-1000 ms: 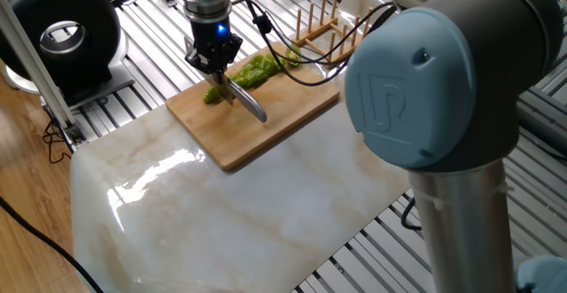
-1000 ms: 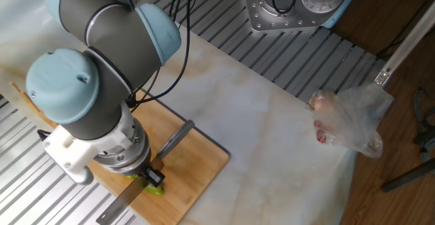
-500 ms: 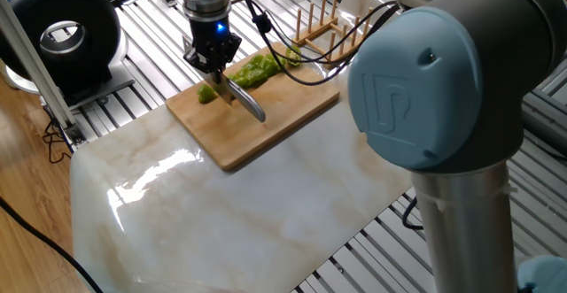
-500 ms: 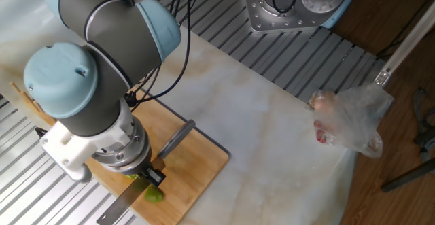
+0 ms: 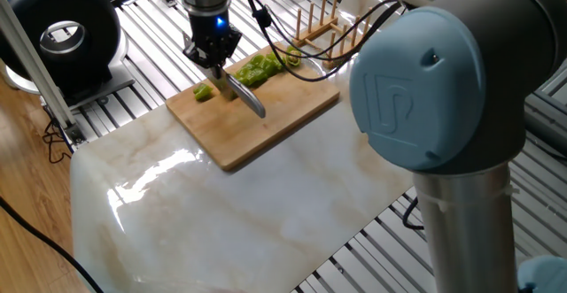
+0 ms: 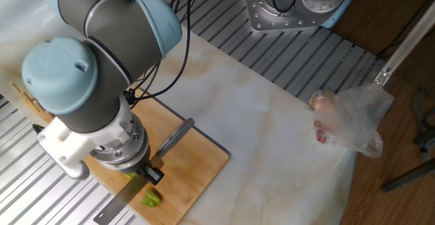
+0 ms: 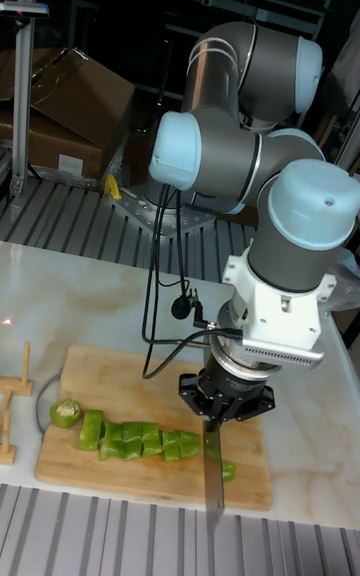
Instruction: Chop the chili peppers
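The UR5's gripper (image 5: pixel 214 52) hangs straight down over the far end of the wooden cutting board (image 5: pixel 266 125), its two fingers clamped together on the blade of a knife (image 5: pixel 245 98), near the handle. In the one fixed view the knife's handle slants down from the jaws, over the board; in the tall fixed view the blade (image 7: pixel 212 471) runs toward the near edge of the board (image 7: pixel 120 376) and pokes out past it.

The chili pepper (image 5: pixel 259 68) lies on the board as a row of light-green chunks, cut but sitting touching one another in a line. In the tall view that row (image 7: pixel 135 438) stretches leftward from just beside the blade, with the stem end (image 7: pixel 66 412) lying a little apart at the left. One small cut piece (image 5: pixel 204 92) sits alone on the other side of the knife, near the board's corner; the other fixed view shows it (image 6: pixel 151 198) just beside the blade (image 6: pixel 122 199) at the board's edge, and the tall view catches it (image 7: pixel 228 471) to the right of the steel.

The board rests on a pale marble-look slab (image 5: pixel 221 213). Behind it stands a wooden peg rack (image 5: pixel 323 26). A crumpled plastic bag (image 6: pixel 350 119) with something reddish inside lies at the far side of the slab, well apart from the board
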